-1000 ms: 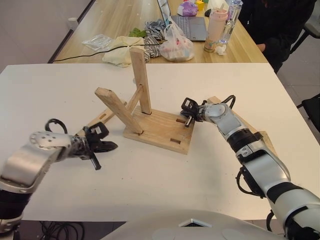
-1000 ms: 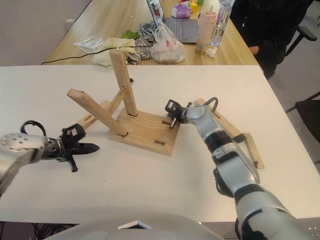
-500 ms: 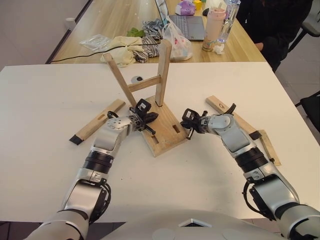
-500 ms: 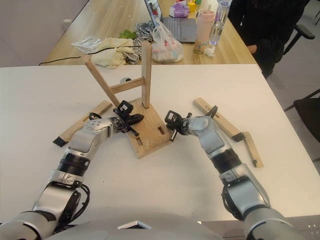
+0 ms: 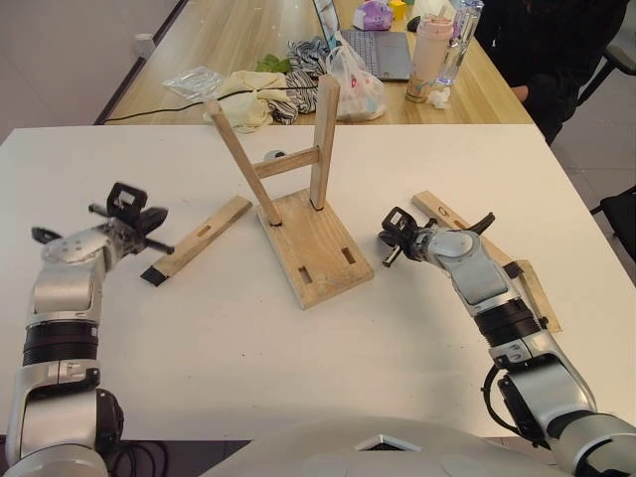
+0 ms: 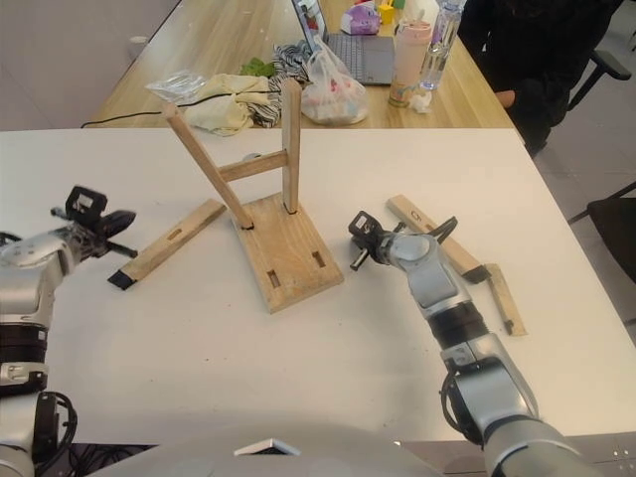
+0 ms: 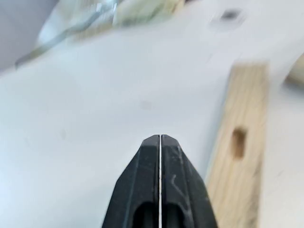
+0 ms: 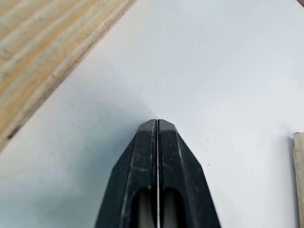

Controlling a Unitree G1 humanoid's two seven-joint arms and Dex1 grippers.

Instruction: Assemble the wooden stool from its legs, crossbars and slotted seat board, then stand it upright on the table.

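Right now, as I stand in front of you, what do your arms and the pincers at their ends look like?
The left arm and right arm have rounded silver-grey shells, broken by black bands at the joints. Thin black cables loop near the wrists. The left gripper and right gripper are black. Each has two flat fingers that taper to a blunt point, lightly scuffed, with hollow slots near the base.

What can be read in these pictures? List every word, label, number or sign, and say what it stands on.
Only one handwritten mark, like a "G", can be made out, on the loose leg by the right gripper.
On the seat board and the loose leg on the left: no print to be seen.
On the plastic bag and bottle on the far table: any print is too small to read.
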